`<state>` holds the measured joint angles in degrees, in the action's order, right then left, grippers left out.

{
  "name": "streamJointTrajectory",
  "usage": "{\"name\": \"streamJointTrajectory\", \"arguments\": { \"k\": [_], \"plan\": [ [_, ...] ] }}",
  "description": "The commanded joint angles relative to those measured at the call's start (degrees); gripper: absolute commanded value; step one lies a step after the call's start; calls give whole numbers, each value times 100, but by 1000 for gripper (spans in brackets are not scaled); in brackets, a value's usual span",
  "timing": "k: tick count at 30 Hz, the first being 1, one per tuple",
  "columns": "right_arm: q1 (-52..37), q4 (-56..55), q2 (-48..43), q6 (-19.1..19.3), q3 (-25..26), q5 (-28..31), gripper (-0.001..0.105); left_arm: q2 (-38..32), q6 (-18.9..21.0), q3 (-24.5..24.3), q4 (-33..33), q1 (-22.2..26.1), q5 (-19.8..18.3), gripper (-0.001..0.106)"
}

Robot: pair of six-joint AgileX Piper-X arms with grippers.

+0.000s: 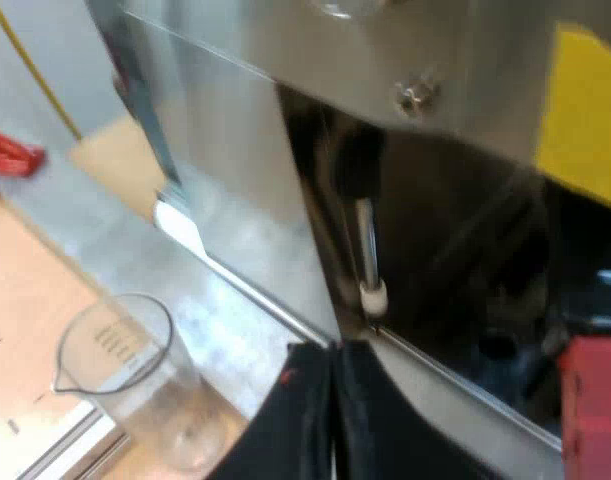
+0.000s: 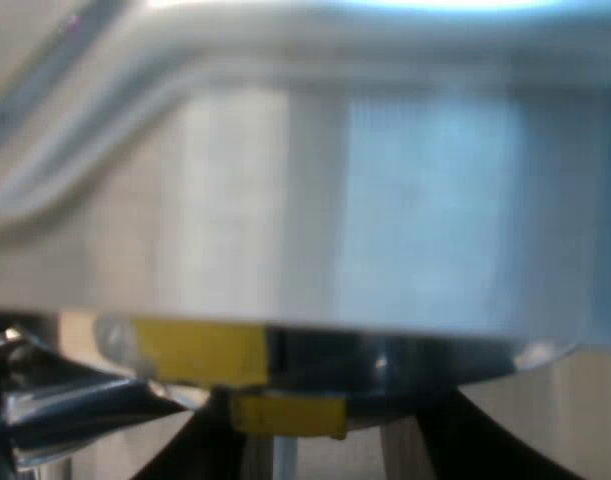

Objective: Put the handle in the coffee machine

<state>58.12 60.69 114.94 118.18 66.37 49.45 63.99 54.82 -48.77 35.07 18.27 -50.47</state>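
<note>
The espresso machine's (image 1: 235, 120) steel front rises close ahead of my left gripper (image 1: 332, 410), whose two black fingers are pressed together with nothing between them. Just beyond the fingertips hangs the steam wand (image 1: 368, 250) with its white tip, in the dark recess under the machine's head. A red block (image 1: 592, 400), which may be the handle's red end, shows at the machine's front beside that recess. My right gripper (image 2: 325, 450) sits very close under the machine's steel body (image 2: 385, 200); its fingers (image 2: 210, 440) stand apart, with a yellow tag (image 2: 288, 414) and nothing else between them.
A clear measuring glass (image 1: 135, 380) stands on the wooden table (image 1: 25, 290) near my left fingers. A red object (image 1: 7, 155) lies farther off on the grey floor. A yellow patch (image 1: 585, 120) marks the machine's head. Shiny metal parts (image 2: 55, 405) lie beside my right fingers.
</note>
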Motion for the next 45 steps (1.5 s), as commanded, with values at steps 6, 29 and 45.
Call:
{"name": "streamJointTrajectory", "arguments": {
  "k": [6, 29, 45],
  "plan": [
    [-44, 896, -337, 162, 385, -476, 28, -65, -502, -227, 544, -670, 1397, 0],
    [9, 838, -337, 214, 385, -476, 28, -65, -627, -243, 1657, -1591, 2189, 0],
    [23, 838, -337, 374, 385, -476, 28, -65, 75, -243, 2089, -2011, 2026, 0]
  ]
}}
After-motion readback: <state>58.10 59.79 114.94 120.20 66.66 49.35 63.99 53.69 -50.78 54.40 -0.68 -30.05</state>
